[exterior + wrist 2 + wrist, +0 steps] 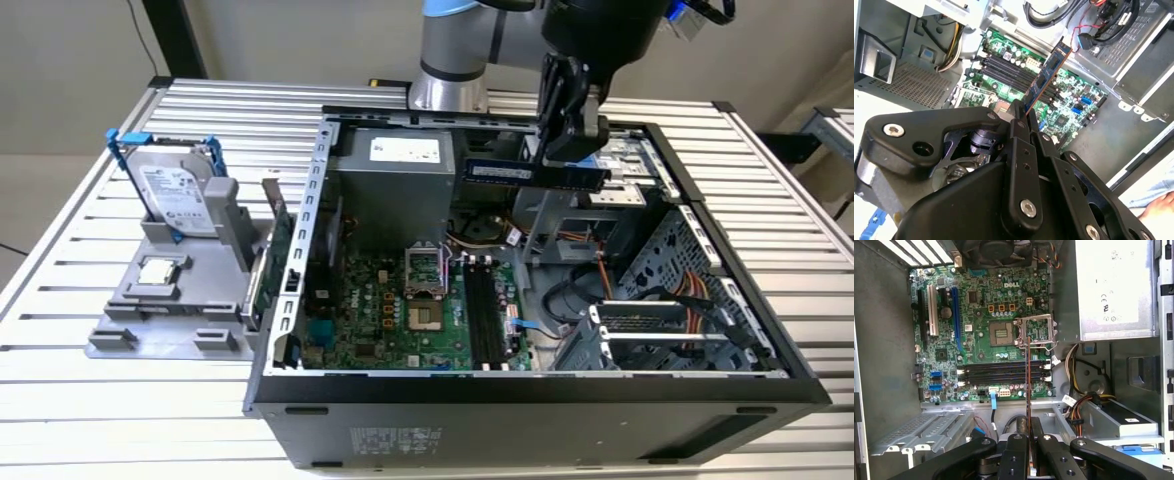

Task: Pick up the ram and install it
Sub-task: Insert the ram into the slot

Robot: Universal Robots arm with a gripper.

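Observation:
My gripper is shut on the ram, a thin dark blue stick with dark chips. It hangs level above the open computer case, over the back of the motherboard. In the second wrist view the ram sticks out from between the black fingers toward the board. In the first wrist view I see the ram edge-on, crossing over the black memory slots, held by the gripper. The slots lie well below the stick.
A grey holder on the exterior view's left carries a hard drive and a small silver CPU chip. The power supply, drive cage and cables crowd the case. The CPU socket sits beside the slots.

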